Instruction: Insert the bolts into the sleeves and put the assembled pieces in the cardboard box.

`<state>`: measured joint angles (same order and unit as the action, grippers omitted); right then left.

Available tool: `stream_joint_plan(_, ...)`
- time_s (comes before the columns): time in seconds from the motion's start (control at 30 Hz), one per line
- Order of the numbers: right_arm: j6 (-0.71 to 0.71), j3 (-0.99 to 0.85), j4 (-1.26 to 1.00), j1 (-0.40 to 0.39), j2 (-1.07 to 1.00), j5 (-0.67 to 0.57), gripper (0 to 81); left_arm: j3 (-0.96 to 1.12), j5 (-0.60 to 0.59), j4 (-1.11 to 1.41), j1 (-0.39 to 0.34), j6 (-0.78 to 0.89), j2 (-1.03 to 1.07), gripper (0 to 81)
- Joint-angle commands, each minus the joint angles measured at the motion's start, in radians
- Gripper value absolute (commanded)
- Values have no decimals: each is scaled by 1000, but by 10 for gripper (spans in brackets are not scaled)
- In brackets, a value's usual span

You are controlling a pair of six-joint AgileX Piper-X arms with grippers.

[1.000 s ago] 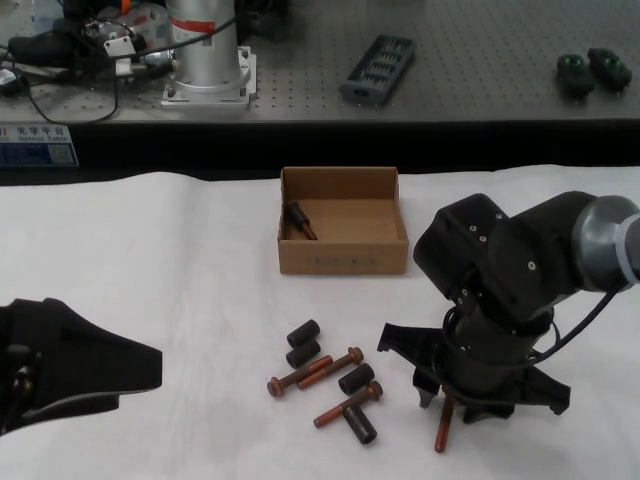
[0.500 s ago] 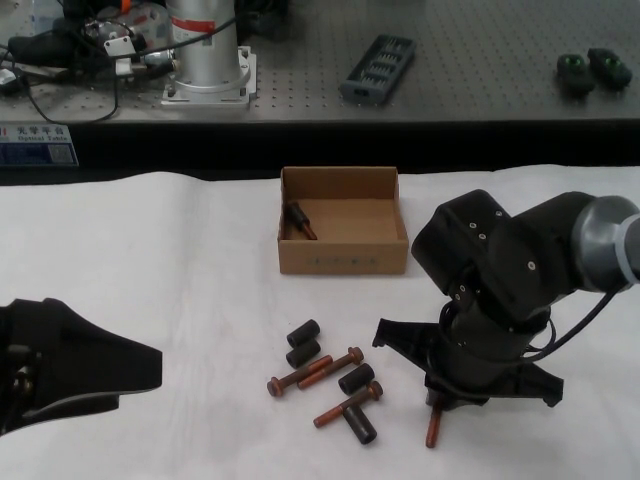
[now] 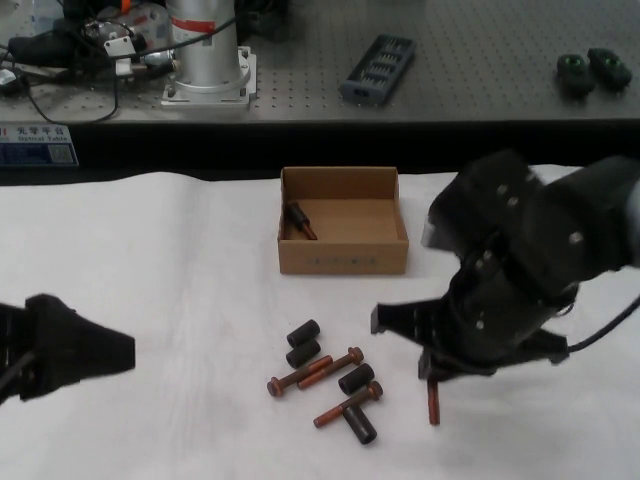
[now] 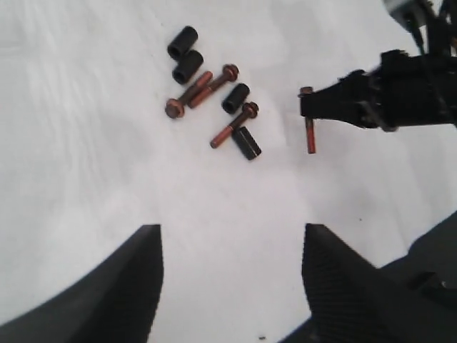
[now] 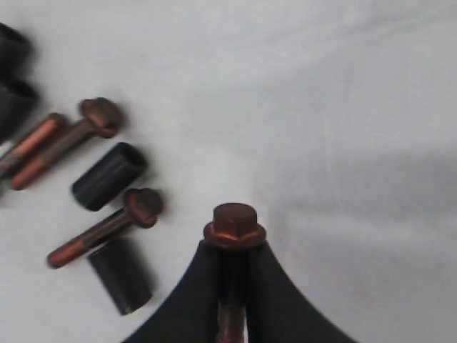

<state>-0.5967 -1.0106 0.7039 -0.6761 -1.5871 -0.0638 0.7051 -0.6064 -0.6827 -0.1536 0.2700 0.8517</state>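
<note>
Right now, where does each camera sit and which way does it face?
High view: behind both arms, facing forward and down over the white cloth and cardboard box; both arms show.
Left wrist view: on the left arm, looking down past its open left pincer.
Right wrist view: on the right arm, looking along the right pincer, shut on a copper hex-head bolt.
Shared: all three show that bolt.

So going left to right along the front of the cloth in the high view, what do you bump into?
Left pincer → heap of loose bolts and sleeves → bolt hanging from the right pincer.
</note>
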Motion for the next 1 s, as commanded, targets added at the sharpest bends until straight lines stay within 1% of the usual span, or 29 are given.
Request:
stream_joint_plan(0.0, 27, -3, 5, -1, 32, -18, 19, 2, 66, 107, 2, -39, 26, 422)
stream_joint_plan(0.17, 110, -3, 50, -1, 145, -18, 19, 2, 83, 214, 2, -39, 129, 422)
stream_joint_plan(0.27, 152, -3, 77, -1, 206, -30, 19, 2, 83, 243, -13, -51, 220, 422)
stream_joint_plan(0.33, 179, -3, 92, -1, 248, -44, 19, 5, 81, 275, -34, -110, 279, 422)
stream_joint_plan(0.47, 217, -3, 123, -1, 318, -68, 19, 30, 81, 350, -96, -298, 403, 422)
stream_joint_plan(0.53, 217, -3, 143, -1, 348, -82, 19, 68, 88, 371, -123, -359, 471, 422)
stream_joint_plan(0.63, 256, -3, 169, -1, 383, -99, 19, 153, 108, 378, -151, -454, 573, 422)
stream_joint_plan(0.87, 306, -3, 228, -1, 416, -116, 19, 378, 104, 344, -161, -698, 779, 422)
stream_joint_plan(0.9, 306, -3, 231, -1, 416, -120, 19, 416, 100, 316, -161, -736, 805, 415)
stream_joint_plan(0.97, 306, -3, 232, -1, 416, -134, 19, 485, 100, 264, -161, -801, 854, 370)
